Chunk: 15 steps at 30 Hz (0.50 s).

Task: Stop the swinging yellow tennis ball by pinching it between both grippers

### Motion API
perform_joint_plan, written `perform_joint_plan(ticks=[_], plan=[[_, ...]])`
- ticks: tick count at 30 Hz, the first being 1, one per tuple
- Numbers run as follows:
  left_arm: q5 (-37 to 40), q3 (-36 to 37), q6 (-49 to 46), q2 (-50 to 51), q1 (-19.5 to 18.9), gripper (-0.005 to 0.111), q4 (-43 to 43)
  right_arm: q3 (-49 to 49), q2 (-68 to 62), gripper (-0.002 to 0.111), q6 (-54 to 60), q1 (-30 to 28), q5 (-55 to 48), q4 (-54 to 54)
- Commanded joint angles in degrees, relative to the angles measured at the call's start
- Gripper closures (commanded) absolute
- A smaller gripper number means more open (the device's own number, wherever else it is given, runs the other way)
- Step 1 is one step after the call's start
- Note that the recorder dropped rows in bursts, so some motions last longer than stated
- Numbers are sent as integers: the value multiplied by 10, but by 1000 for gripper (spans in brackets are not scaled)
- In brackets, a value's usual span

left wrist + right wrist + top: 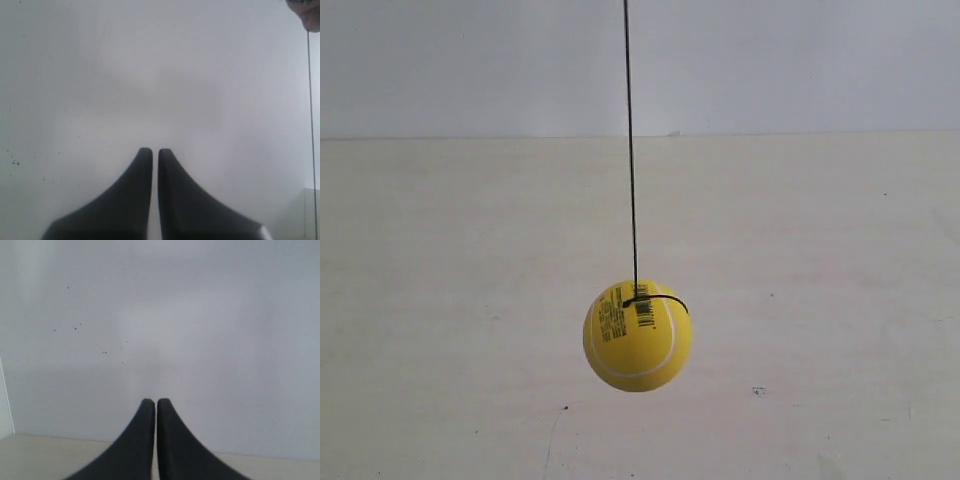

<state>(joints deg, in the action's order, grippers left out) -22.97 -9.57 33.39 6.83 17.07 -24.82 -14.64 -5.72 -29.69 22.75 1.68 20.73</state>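
A plain grey-white wall (100, 75) fills the space ahead of the left gripper (155, 150), with tiny dark specks (15, 162) well off to one side of its tips. Far to the other side is a blurred speckled shape (309, 12), too unclear to name. Ahead of the right gripper (156, 401) a pale wall carries scattered dark dots (75, 329). A cream tabletop (45, 455) below the gripper runs forward to meet that wall. The exterior view shows a few small dark marks (758, 390) on the tabletop.

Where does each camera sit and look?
Exterior view: off the arms, facing the yellow tennis ball hanging on its string; no robot shows.
Left wrist view: behind the shut left hand, facing a pale wall.
Right wrist view: behind the shut right hand, facing pale wall too.
Shared: both wrist views show wall, no ball.
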Motion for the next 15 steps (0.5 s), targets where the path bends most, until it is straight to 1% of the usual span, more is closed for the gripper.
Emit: perform_joint_plan(ticks=[1,15], plan=[[5,3,5,-22,2,102,2,4,25,108,-6,1,-35,0],[5,3,4,-24,2,102,2,4,27,108,-16,1,-34,-1]])
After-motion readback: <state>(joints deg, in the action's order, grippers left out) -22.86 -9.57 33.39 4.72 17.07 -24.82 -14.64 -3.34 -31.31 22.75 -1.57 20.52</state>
